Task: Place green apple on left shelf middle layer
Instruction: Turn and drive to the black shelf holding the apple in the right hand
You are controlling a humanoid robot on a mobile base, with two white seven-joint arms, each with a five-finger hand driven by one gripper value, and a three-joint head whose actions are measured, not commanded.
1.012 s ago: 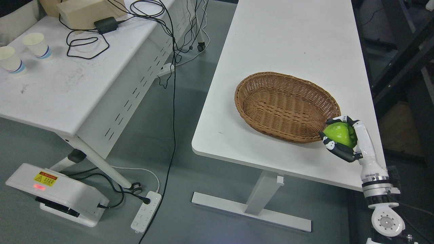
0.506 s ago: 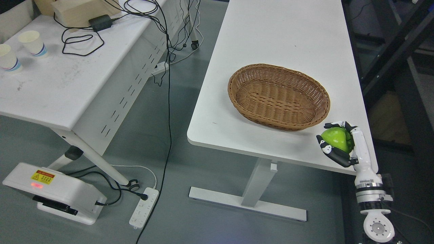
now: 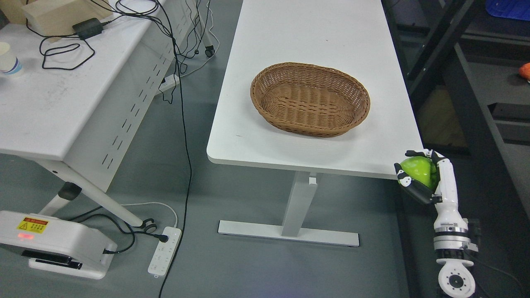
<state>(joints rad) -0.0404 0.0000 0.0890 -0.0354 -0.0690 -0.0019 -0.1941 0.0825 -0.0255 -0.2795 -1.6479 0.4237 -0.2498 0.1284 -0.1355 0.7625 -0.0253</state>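
Note:
My right hand (image 3: pixel 419 174) is closed around the green apple (image 3: pixel 417 171), held in the air just off the near right corner of the white table (image 3: pixel 314 37). Its arm rises from the lower right of the picture. An empty wicker basket (image 3: pixel 309 98) sits on that table, up and to the left of the hand. A dark shelf frame (image 3: pixel 451 70) runs along the right edge, with a small orange thing (image 3: pixel 525 70) on one of its levels. My left arm does not show.
A second white desk (image 3: pixel 49 107) at the left carries a paper cup (image 3: pixel 8 62), a wooden box (image 3: pixel 58 12) and black cables (image 3: pixel 178 62). On the grey floor lie a power strip (image 3: pixel 164 251) and a white device (image 3: pixel 49 244).
The whole picture has shifted left and up, so the camera has turned right and more shelf shows. The hand with the apple has come off the table's near corner, away from the basket.

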